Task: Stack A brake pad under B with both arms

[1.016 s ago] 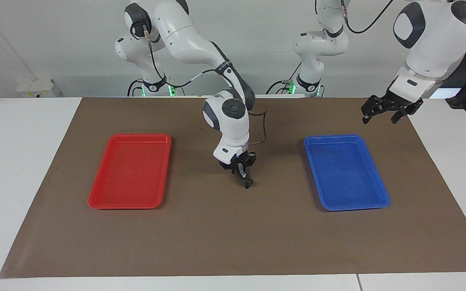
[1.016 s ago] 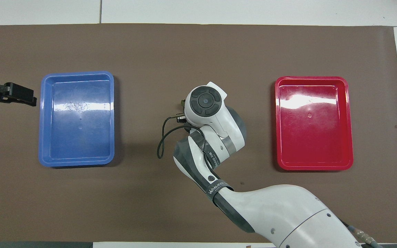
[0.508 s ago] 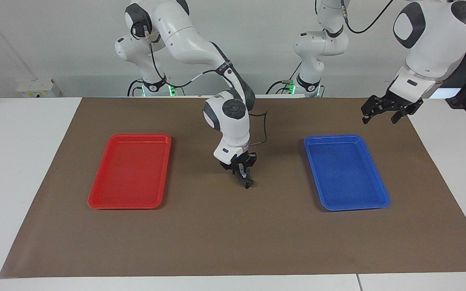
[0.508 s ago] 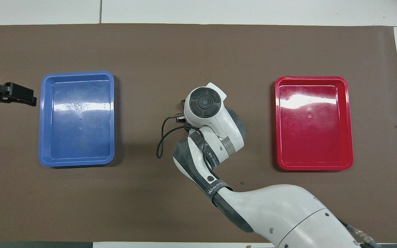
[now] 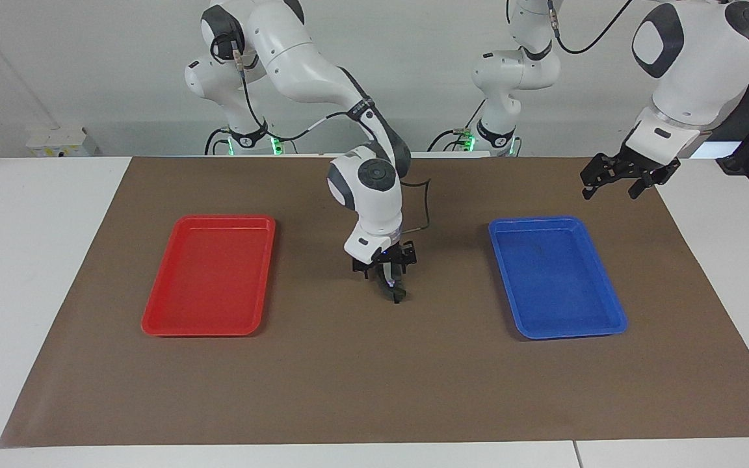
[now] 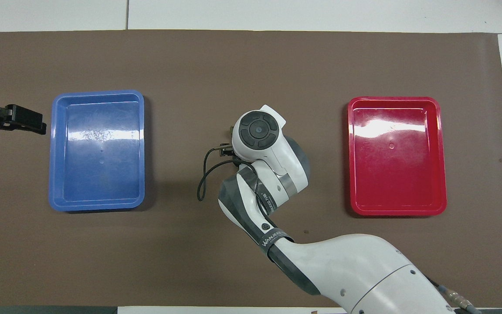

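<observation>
Under my right gripper, opened wide mid-mat, a dark brake part sat, apparently just released; left gripper waited.

White table under brown mat; pale wall.

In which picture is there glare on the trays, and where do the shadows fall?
Overhead view: white glare patches lie on the floors of the red tray and the blue tray. Facing view: no glare on either tray; soft shadows fall on the brown mat beside the right claw, which is low between the trays; the left claw waits over the mat.
</observation>
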Robot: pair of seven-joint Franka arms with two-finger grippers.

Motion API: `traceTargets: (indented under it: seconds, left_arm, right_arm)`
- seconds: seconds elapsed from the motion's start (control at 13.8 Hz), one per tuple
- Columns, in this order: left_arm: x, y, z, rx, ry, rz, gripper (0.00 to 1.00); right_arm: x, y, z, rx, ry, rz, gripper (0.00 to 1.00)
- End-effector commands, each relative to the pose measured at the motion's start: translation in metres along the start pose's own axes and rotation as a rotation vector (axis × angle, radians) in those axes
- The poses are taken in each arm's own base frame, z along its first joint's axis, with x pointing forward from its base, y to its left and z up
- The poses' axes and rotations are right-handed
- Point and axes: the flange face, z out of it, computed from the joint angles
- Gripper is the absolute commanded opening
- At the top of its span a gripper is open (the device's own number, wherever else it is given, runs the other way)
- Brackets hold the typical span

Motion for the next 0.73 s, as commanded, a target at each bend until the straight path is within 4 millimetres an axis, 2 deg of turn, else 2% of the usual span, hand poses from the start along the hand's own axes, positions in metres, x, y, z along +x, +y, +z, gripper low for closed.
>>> traceTargets:
  seconds: [0.0,0.22,0.36,0.65]
  left_arm:
    - [-0.008,-0.001,-0.001,-0.014,-0.002,0.001,1.0]
    - [-0.008,-0.001,-0.001,-0.014,-0.002,0.001,1.0]
    - [-0.008,-0.001,-0.001,-0.014,-0.002,0.001,1.0]
    - [-0.008,-0.001,-0.002,-0.014,0.0,0.001,1.0]
  right_arm:
    - [0.002,0.001,-0.014,0.007,0.005,0.05,1.0]
    - [0.01,0.016,-0.044,-0.015,0.008,0.059,1.0]
    - [0.021,0.041,-0.08,-0.027,0.038,0.084,1.0]
    - [0.045,0.136,-0.168,-0.057,0.093,0.19,1.0]
